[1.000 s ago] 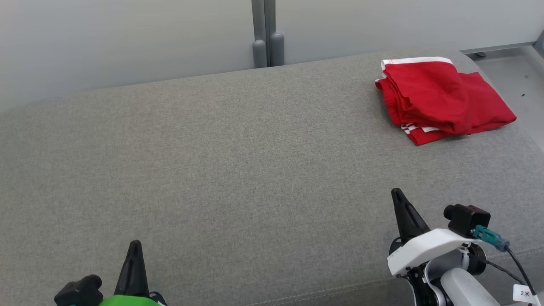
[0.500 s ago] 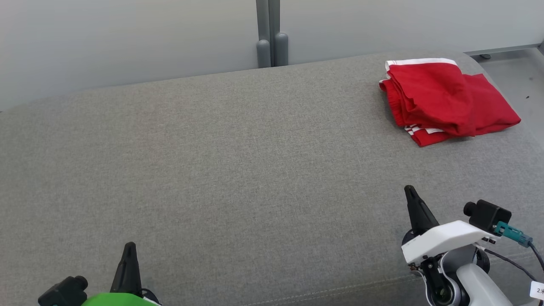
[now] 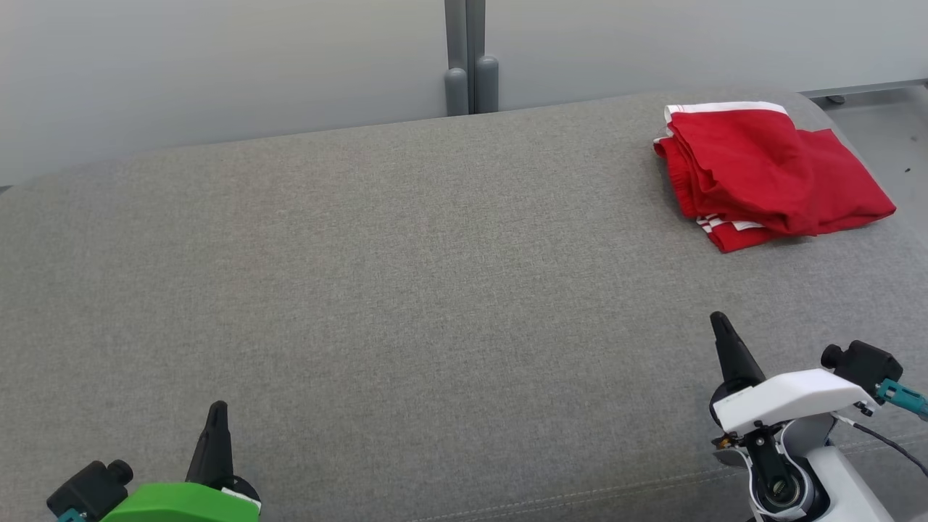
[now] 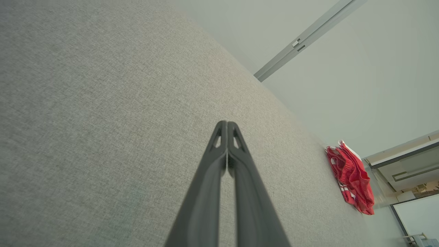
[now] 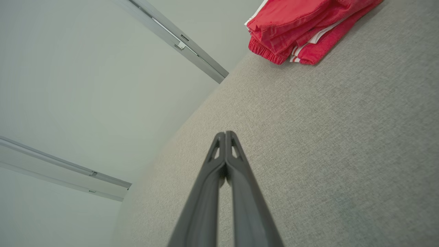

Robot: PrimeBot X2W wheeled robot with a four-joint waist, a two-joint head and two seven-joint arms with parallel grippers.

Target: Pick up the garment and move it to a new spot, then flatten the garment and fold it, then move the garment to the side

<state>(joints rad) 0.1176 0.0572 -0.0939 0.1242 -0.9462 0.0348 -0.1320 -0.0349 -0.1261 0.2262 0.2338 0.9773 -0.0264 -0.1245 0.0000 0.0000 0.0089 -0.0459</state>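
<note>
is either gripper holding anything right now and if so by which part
Nothing is held. The left gripper and right gripper are shut on nothing; the red garment lies apart.

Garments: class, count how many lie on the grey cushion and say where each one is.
1. The red garment with white trim lies folded at the far right of the grey cushion. Whether another piece is tucked inside its folds cannot be told.
</note>
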